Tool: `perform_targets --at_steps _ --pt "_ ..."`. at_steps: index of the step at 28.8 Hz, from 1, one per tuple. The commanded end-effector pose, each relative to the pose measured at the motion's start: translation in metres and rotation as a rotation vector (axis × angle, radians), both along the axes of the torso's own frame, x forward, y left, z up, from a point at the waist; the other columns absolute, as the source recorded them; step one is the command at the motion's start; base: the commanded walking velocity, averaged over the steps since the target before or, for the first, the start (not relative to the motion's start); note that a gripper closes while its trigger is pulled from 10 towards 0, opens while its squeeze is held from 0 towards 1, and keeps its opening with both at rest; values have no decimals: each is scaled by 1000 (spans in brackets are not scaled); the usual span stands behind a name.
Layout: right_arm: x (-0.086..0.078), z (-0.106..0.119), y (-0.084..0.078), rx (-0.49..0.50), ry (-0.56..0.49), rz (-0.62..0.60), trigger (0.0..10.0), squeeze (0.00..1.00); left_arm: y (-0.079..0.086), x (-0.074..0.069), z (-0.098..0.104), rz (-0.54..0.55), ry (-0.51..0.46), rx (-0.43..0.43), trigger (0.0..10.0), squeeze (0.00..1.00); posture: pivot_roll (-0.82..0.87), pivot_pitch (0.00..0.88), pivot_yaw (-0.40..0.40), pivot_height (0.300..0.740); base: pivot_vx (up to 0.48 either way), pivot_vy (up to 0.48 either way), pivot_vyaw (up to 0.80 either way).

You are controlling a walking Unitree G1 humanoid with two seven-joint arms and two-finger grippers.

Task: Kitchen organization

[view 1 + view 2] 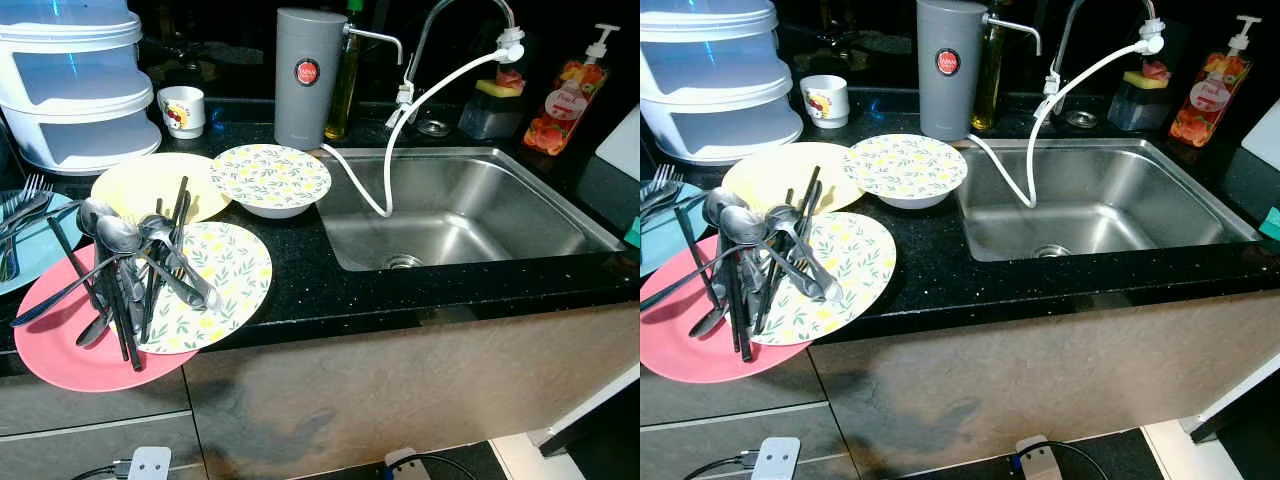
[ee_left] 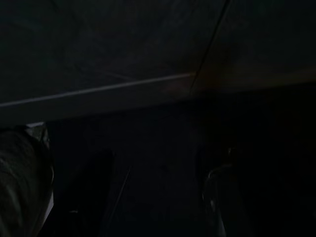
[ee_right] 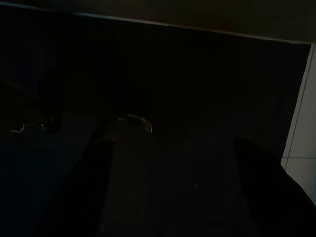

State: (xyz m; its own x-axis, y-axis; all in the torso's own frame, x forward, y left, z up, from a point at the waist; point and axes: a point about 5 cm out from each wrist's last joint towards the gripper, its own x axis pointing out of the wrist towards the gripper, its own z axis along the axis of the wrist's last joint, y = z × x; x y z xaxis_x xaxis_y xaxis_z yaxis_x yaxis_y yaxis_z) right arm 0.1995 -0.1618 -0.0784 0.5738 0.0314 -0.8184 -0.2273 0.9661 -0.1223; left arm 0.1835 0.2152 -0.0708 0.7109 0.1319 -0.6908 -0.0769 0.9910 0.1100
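cutlery (image 1: 130, 275) piled on plates (image 1: 215, 270), beside sink (image 1: 460, 215)

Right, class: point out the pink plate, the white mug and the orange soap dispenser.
pink plate (image 1: 60, 362): left eye view, bare near rim.
white mug (image 1: 183, 111): left eye view, side wall with the printed picture.
orange soap dispenser (image 1: 566, 112): left eye view, bottle body.

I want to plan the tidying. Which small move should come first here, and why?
Probably raise the left tool toward the cutlery pile: spoons and chopsticks lie tangled across the pink plate and the lemon-patterned plate, so the plates cannot be stacked until it is cleared.
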Motion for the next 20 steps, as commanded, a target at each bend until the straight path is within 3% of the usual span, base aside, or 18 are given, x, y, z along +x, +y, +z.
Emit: perform_targets --at_steps 1,7,13,14,15,17,20 --pt "-4 -2 -3 -7 18 -1 10000 0 -2 -7 -5 -1 30 -13 10000 0 77 86 -78 740 0 0 0" --pt "-2 -1 -4 -5 15 -7 10000 0 6 -8 -4 21 49 63 10000 0 77 82 -79 740 0 0 0" --pt "-3 -1 -5 -2 13 -14 10000 0 7 -8 -3 17 31 70 10000 0 76 88 -72 740 0 0 0" --pt "-4 -2 -4 -3 16 -7 10000 0 6 -6 -2 28 21 54 10000 0 77 89 -74 740 0 0 0" --pt "-6 -3 -3 -3 20 0 10000 0 1 -2 -1 32 -1 -18 10000 0 81 85 -79 740 0 0 0" --pt "-6 -3 -2 -3 22 1 10000 0 -2 1 1 21 -32 -53 10000 0 85 81 -84 740 0 0 0" --pt "-7 -4 -2 -2 25 1 10000 0 -4 1 1 11 -34 -49 10000 0 88 77 -87 740 0 0 0"
